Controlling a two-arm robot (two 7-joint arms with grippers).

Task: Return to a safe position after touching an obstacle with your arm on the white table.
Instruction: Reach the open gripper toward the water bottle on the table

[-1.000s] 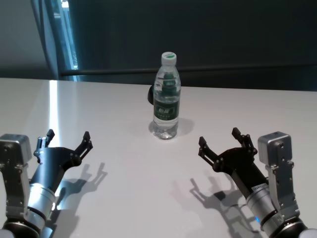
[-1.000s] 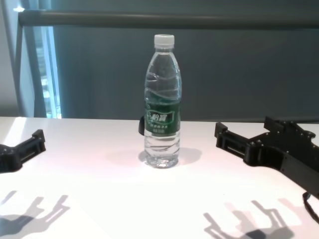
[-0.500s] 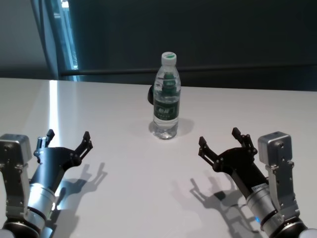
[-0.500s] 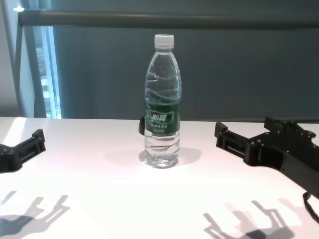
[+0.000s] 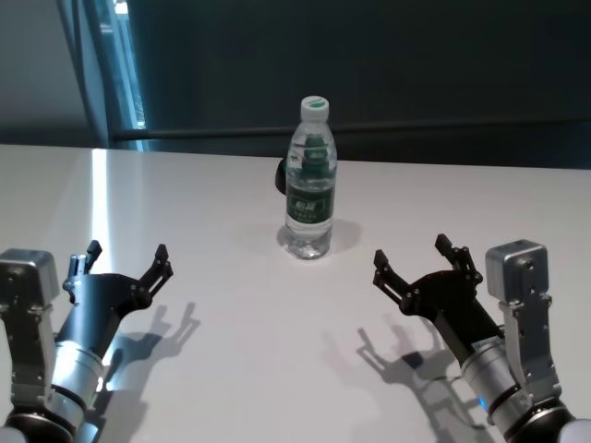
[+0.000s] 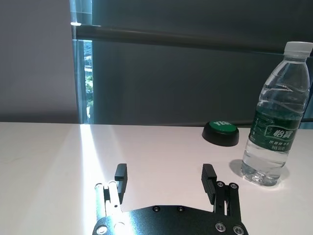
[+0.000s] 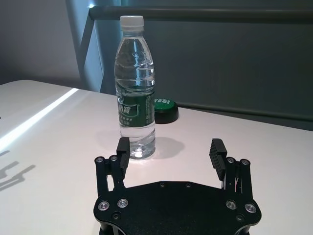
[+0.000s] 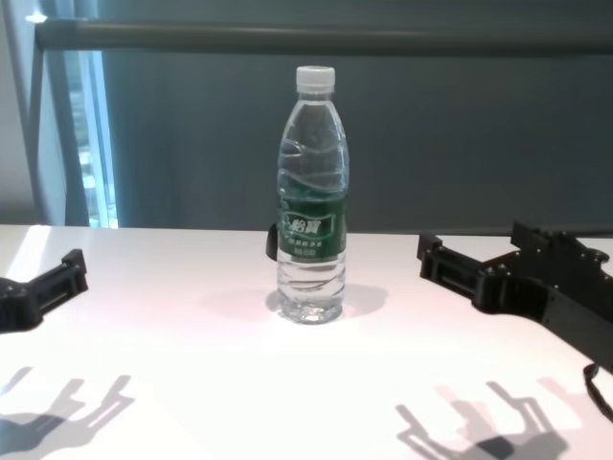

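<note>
A dark wall (image 5: 388, 65) rises behind the bench (image 5: 231, 369), a bright window strip (image 5: 129, 74) at its left end.

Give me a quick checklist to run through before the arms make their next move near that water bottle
1. Water bottle upright on the white table: ok.
2. Right gripper clear of the bottle: ok, it hangs open, nearer the robot and to the bottle's right, with bare table between.
3. Left gripper clear of the bottle: ok, open and far off to the bottle's left.
4. Both grippers hold nothing: ok, nothing between the fingers in either wrist view.
5. Green-topped button behind the bottle out of the arms' way: ok, it sits beyond the bottle.
6. Arms at a safe rest pose: cannot tell; both hover low above the table.
</note>
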